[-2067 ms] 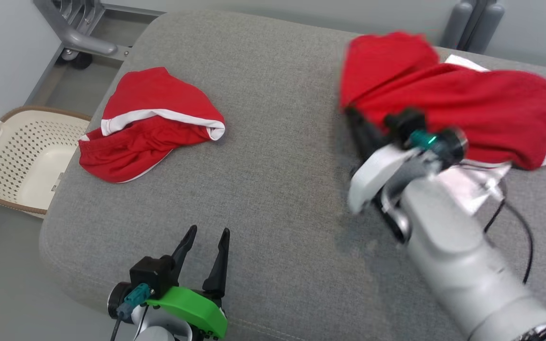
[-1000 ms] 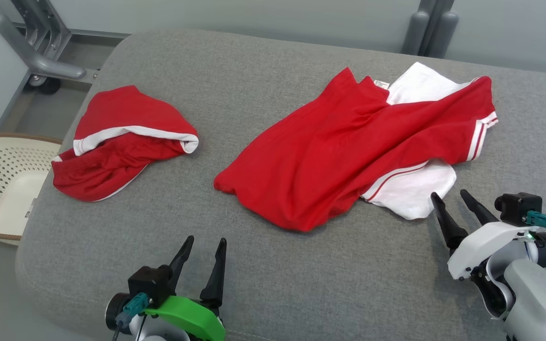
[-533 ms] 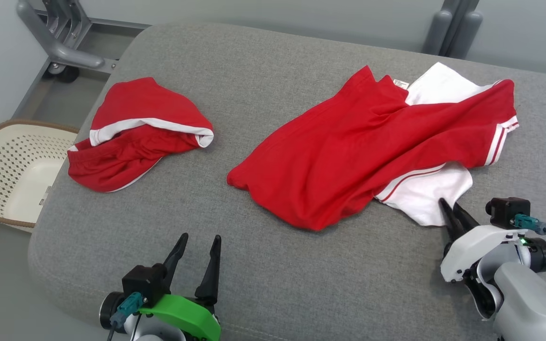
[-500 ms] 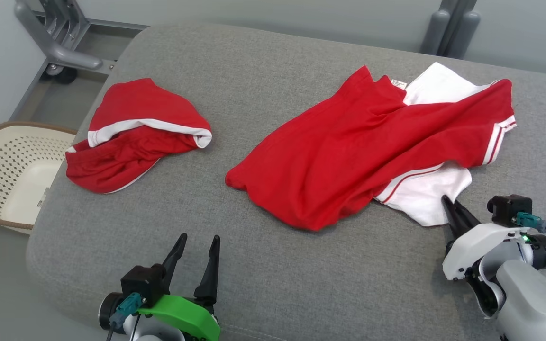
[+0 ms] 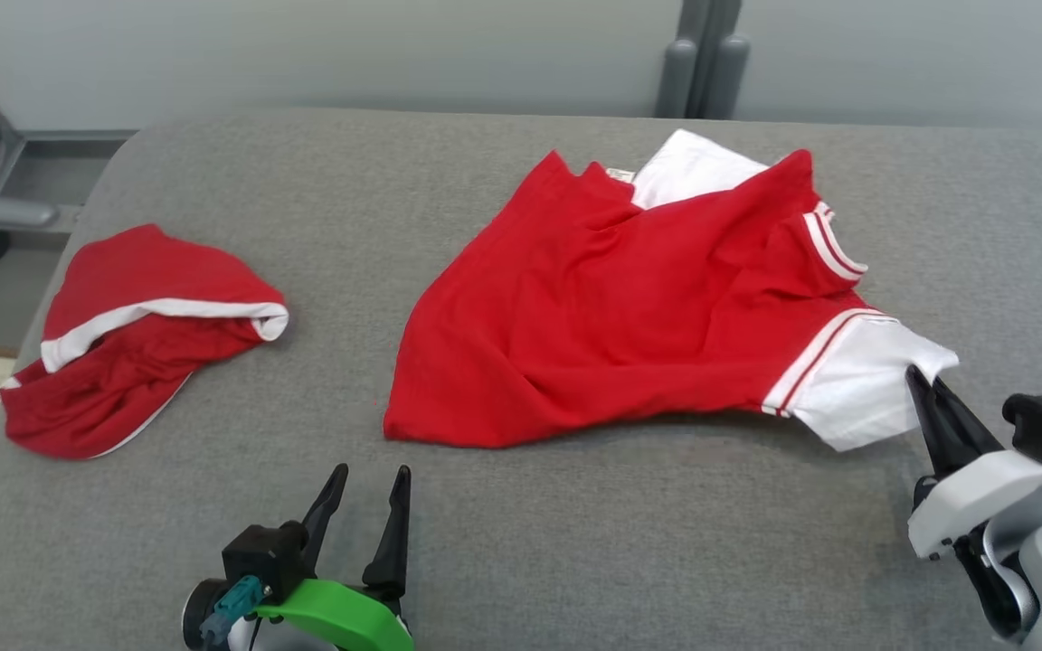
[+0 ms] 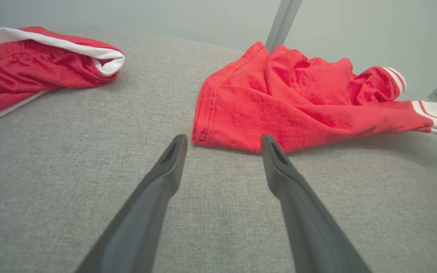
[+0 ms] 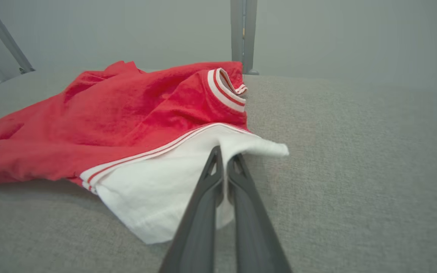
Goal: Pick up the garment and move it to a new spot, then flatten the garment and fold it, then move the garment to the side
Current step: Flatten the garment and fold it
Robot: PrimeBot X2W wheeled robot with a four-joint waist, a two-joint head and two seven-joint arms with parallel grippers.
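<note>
The broad grey fabric-covered cushion (image 5: 575,551) carries everything. The head camera has swung since half a second ago, so the whole scene sits further left in that view.

The red and white cotton shirt (image 5: 611,316) lies crumpled across the middle and right of the cushion, and its shape has changed. Its red body now spreads wider, and the near hem runs in a straighter line. Its white panel (image 5: 856,398), then tucked partly under the red cloth, is drawn out toward the robot's right, raised a little off the cushion at its corner.

A smaller red cloth bundle with a white band (image 5: 132,334) lies well apart on the left of the cushion, its folds as before.

The right gripper (image 5: 925,384) is clamped on the corner of the white panel. In the right wrist view its two dark fingers (image 7: 203,212) press together, with white cloth (image 7: 157,189) pinched at their tips (image 7: 222,151).

The left gripper (image 5: 371,475) hovers near the front edge, its fingers spread and holding nothing. In its wrist view (image 6: 223,140) the fingertips sit just short of the shirt's near hem (image 6: 218,140).
</note>
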